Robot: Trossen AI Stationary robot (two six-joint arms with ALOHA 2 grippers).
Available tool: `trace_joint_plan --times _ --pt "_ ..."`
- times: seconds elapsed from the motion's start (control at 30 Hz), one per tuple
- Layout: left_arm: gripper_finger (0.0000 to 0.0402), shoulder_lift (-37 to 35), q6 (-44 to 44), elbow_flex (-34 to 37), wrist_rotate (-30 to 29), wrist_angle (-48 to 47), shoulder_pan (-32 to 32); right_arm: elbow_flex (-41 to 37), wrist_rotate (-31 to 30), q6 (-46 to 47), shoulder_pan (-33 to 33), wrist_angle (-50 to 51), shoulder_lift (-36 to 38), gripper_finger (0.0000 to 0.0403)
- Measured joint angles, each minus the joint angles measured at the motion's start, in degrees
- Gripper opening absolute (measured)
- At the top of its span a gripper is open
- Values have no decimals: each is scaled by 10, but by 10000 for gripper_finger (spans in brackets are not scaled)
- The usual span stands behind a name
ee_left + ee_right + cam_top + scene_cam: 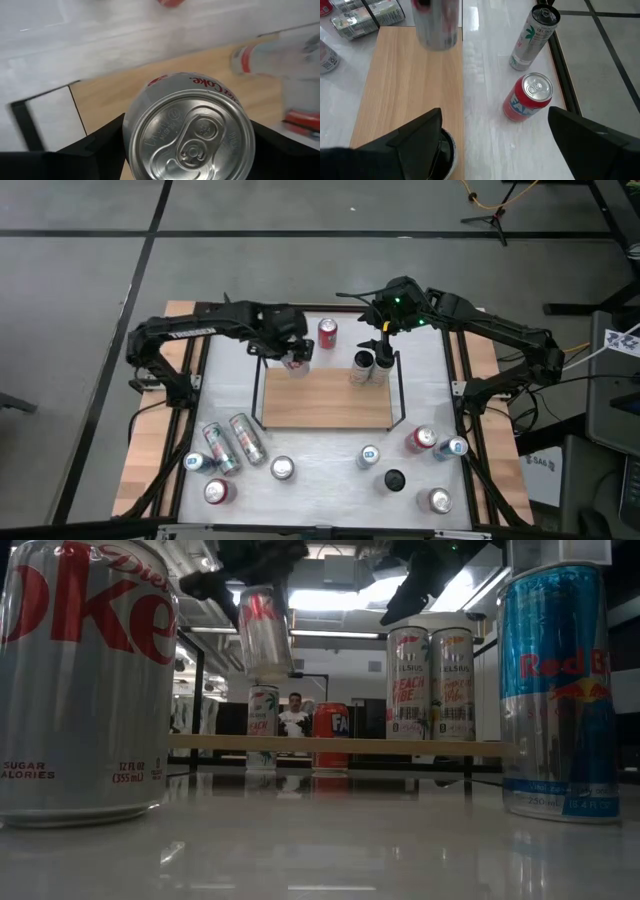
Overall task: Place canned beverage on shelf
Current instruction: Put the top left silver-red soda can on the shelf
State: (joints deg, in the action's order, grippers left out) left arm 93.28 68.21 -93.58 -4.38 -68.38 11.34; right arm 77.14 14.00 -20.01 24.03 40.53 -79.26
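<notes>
overhead view of a white table [320, 480] with a small wooden shelf [325, 398] at its centre, black rails at its left and right ends. left gripper [294, 352] hangs over the shelf's far-left corner, its fingers clamped on a silver diet coke can [263, 630]; seen from table height, the can is in the air above the board, not touching it. the left wrist camera looks straight down on that can's silver top [188, 133], held between the two dark fingers.

right gripper [385, 335] hovers at the shelf's far-right corner, fingers spread wide and holding nothing, just above two slim white cans [368, 366] standing upright side by side on the board.

beyond the shelf's far edge, on the table, stand a red can [327, 332] and a slim white can [534, 37], near each other.

near side of the table holds loose cans: two lying on their sides at left [232, 442], others upright, including a red one with a silver top at right [421, 440].

a person [294, 715] shows far off in the room behind.
</notes>
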Motion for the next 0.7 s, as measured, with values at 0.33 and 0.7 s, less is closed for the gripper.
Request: trace_joint_plan --times 0.33,0.7 --pt "284 67 -11 0 20 18 -1 0 0 0 0 0 0 360" --pt "285 108 -12 1 26 19 -3 0 0 0 0 0 0 360"
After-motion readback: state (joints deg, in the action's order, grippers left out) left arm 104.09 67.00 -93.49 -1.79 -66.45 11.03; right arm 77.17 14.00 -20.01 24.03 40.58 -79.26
